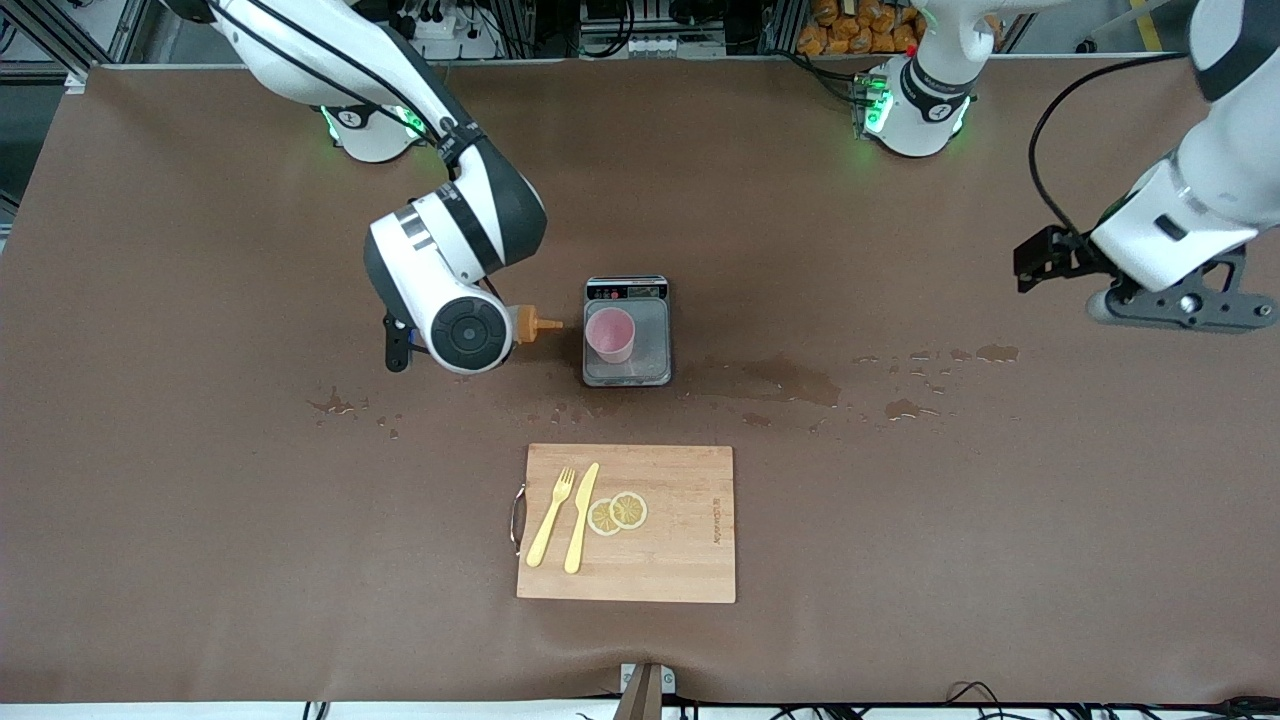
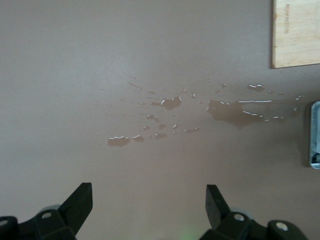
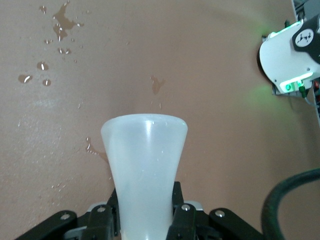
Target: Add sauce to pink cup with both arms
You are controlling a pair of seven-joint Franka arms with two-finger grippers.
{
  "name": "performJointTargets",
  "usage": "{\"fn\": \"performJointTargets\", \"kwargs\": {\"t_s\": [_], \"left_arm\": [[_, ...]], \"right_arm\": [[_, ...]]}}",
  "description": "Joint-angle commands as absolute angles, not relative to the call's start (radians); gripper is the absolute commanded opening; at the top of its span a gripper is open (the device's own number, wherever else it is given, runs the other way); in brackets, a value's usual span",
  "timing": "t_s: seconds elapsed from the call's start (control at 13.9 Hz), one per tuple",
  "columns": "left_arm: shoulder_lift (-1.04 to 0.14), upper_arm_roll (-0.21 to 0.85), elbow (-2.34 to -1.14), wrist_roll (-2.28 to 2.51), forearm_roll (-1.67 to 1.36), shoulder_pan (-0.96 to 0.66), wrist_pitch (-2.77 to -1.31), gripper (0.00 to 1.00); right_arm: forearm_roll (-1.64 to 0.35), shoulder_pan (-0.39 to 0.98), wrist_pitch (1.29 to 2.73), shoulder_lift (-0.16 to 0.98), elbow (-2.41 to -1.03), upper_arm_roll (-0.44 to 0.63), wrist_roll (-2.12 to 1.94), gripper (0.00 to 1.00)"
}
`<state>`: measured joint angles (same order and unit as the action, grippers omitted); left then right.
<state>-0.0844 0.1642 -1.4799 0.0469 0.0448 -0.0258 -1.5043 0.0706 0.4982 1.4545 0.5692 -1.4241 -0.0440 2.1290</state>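
The pink cup stands upright on a small scale at the table's middle. My right gripper is shut on the sauce bottle, a translucent white bottle lying roughly level above the table. Its orange nozzle points at the cup and ends just short of the scale, on the right arm's side. In the front view the right wrist hides the bottle's body and the fingers. My left gripper is open and empty, high over the left arm's end of the table, and is moving.
A wooden cutting board nearer the front camera carries a yellow fork, a yellow knife and two lemon slices. Wet puddles lie beside the scale toward the left arm's end, with smaller ones toward the right arm's end.
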Motion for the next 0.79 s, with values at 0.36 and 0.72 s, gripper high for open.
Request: {"fn": "performJointTargets", "kwargs": {"t_s": [0.36, 0.72], "left_arm": [[0.014, 0.061, -1.514, 0.046, -0.006, -0.098, -1.477, 1.00], [0.014, 0.069, -1.513, 0.146, -0.018, -0.094, -1.477, 1.00]], "right_arm": [[0.147, 0.543, 1.414, 0.587, -1.411, -0.035, 2.201, 0.23], [0.147, 0.564, 1.408, 0.591, -1.410, -0.035, 2.203, 0.16]]}}
